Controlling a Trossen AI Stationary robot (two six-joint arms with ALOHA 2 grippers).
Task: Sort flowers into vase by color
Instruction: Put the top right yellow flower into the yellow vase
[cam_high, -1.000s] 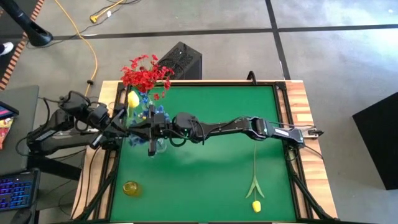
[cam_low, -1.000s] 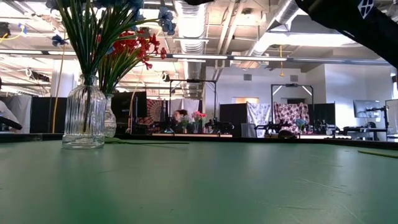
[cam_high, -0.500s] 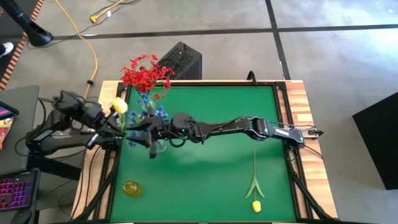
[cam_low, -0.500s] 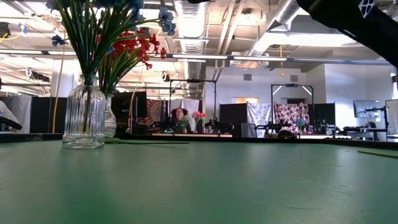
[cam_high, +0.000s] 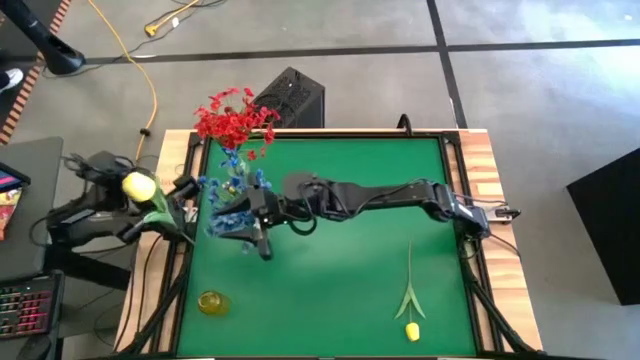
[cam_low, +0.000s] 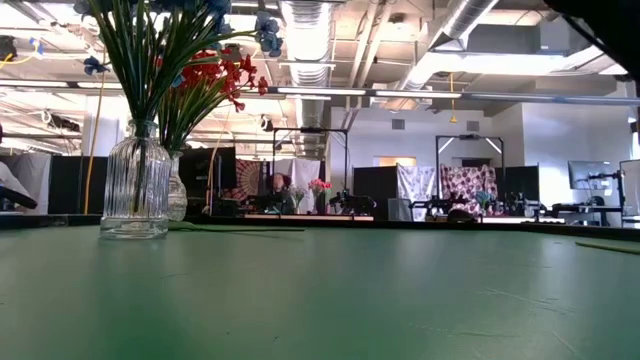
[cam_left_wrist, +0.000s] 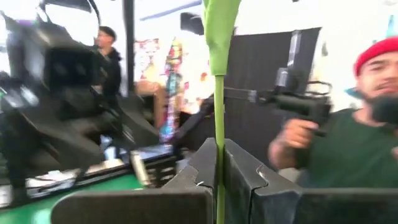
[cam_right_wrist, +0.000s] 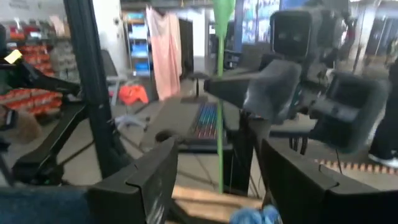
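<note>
Left gripper (cam_left_wrist: 217, 186) is clamped on the yellow tulip (cam_high: 139, 185), stem upright between its fingers, out past the table's left edge. The yellow vase (cam_high: 210, 301) sits at the near-left corner — nearest that arm. Right gripper (cam_high: 262, 246) hangs spread wide, holding nothing, beside the blue flowers (cam_high: 232, 190).

Red (cam_high: 232, 122) and blue flowers (cam_high: 238, 190) in vases, yellow tulip (cam_high: 411, 300) flat on mat, another (cam_high: 138, 185) held off-table
</note>
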